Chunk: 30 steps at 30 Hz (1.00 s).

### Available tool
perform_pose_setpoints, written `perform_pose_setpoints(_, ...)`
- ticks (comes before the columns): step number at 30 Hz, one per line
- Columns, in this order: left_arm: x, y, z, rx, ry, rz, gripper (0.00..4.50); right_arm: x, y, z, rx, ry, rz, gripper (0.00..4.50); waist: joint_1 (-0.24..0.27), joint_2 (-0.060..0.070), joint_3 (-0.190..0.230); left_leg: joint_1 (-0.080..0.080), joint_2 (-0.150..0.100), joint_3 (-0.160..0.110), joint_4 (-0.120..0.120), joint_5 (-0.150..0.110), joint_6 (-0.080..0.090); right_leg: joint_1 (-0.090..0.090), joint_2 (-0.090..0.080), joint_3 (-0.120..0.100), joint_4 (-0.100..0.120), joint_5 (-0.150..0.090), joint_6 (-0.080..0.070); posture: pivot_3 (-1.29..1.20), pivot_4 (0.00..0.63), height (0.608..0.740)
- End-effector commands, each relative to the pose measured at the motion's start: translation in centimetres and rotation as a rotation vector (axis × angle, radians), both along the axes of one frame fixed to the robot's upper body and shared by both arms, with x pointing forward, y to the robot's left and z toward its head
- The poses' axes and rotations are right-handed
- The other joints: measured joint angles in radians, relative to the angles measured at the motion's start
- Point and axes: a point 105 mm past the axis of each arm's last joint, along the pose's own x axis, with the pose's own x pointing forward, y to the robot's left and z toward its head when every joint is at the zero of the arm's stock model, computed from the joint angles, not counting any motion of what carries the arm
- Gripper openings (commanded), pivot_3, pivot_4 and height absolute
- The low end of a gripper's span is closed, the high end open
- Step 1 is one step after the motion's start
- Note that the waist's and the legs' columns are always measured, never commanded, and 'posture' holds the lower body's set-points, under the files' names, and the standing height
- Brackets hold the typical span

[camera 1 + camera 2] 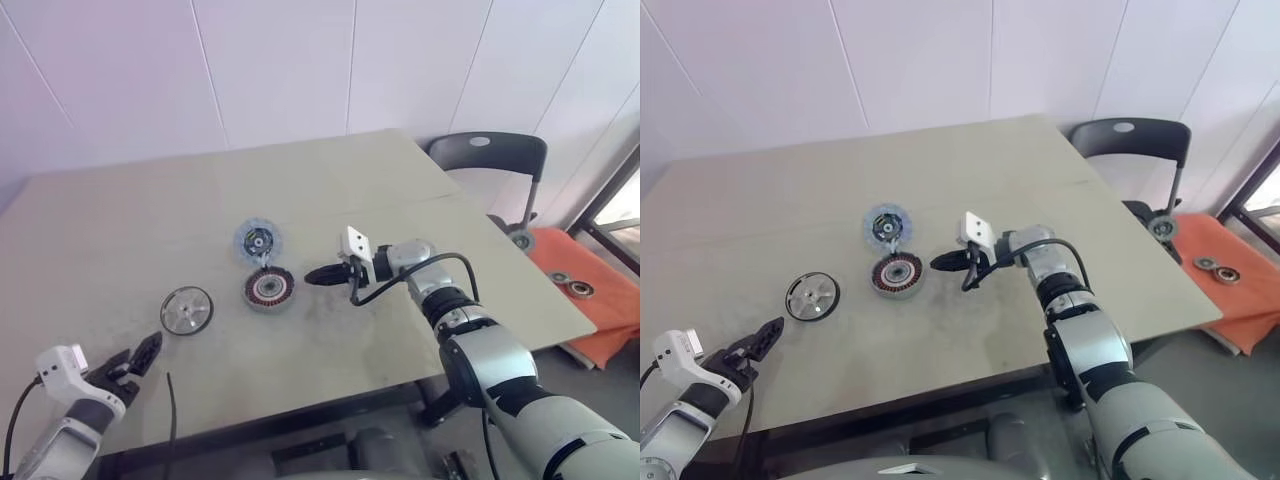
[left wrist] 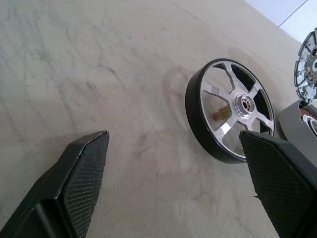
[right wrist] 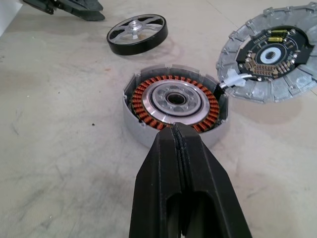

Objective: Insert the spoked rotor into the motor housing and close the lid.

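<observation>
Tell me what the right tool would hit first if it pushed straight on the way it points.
Most likely the motor housing: the shut right tool points at its near rim, just short of the copper windings. Depth is unclear, so whether they already touch cannot be told.

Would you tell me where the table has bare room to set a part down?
The table is bare behind the lid, toward the wall, and along its left side. It is crowded mid-table, where the lid, motor housing, spoked rotor and shut right gripper cluster.
</observation>
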Motion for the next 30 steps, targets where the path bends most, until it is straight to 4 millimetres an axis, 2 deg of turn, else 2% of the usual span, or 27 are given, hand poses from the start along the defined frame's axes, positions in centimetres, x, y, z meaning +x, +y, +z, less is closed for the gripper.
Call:
perform_pose_setpoints(1,0.2,-0.6,-1.1,-0.018,0.021,-0.050,4.50,0.5,0.3,1.4,0.017,-0.054,0.007,0.01,0.002,0.000,0.000,0.000,0.000,0.000,0.000,0.000,0.000,0.000,0.000,0.000,0.000,0.000,0.000,0.00,0.000,0.740)
perform_pose_setpoints(7,1.0,-1.7,0.8,0.008,-0.091,-0.173,4.50,0.4,0.3,1.2,0.016,-0.048,0.005,0.01,0.001,0.000,0.000,-0.001,-0.001,0.000,0.001,0.000,0.000,0.000,0.000,0.003,0.000,0.000,0.000,0.00,0.000,0.740)
perform_pose_setpoints(10,1.6,-4.3,3.9,0.003,-0.218,-0.317,4.50,0.4,0.3,1.0,0.012,-0.044,0.004,0.01,-0.002,-0.005,0.000,-0.003,-0.002,0.001,0.001,0.000,0.000,-0.002,0.000,0.003,-0.001,0.000,0.000,0.00,0.000,0.740)
perform_pose_setpoints(13,1.7,-6.3,5.9,0.015,-0.278,-0.415,4.50,0.4,0.4,1.0,0.009,-0.042,0.006,0.01,-0.006,-0.011,0.001,-0.004,-0.001,0.001,-0.001,0.000,0.000,-0.004,0.000,0.004,-0.001,0.001,-0.001,0.00,0.000,0.740)
perform_pose_setpoints(17,1.9,-7.3,8.4,0.020,-0.358,-0.465,4.50,0.3,0.5,0.9,0.004,-0.042,0.010,0.01,-0.009,-0.011,0.001,-0.004,-0.001,0.002,-0.002,0.000,0.000,-0.005,0.000,0.005,-0.001,0.003,-0.003,0.00,0.000,0.740)
perform_pose_setpoints(25,1.4,-6.4,8.5,0.022,-0.353,-0.428,4.50,0.3,0.4,0.7,-0.002,-0.042,0.007,0.01,-0.008,-0.012,0.002,-0.004,-0.001,0.002,-0.002,0.000,0.000,-0.004,0.001,0.006,-0.001,0.002,-0.003,0.00,0.000,0.740)
perform_pose_setpoints(30,1.8,-3.6,6.0,0.032,-0.261,-0.287,4.50,0.4,0.4,0.7,-0.006,-0.043,0.004,0.01,-0.008,-0.012,0.002,-0.003,-0.001,0.002,-0.002,0.000,0.000,-0.004,0.001,0.006,-0.001,0.002,-0.003,0.00,0.000,0.740)
